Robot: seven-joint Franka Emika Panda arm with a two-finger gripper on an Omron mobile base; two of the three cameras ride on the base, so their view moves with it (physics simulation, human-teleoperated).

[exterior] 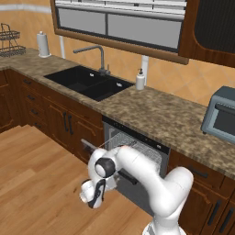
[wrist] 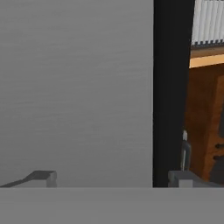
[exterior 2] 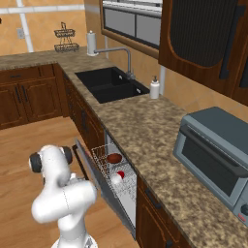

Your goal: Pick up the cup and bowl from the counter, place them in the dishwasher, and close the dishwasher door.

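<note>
Wooden floor (exterior: 32, 170), dark cabinets (exterior 2: 19, 99)

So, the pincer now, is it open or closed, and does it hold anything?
Pincer: open, holding nothing; its tips stand wide apart, facing the grey dishwasher door close up.

Looking down from behind, left and right, onto the same counter (exterior: 151, 114) and dishwasher (exterior 2: 116, 181); pressed close against the dishwasher door (wrist: 74, 87).
</note>
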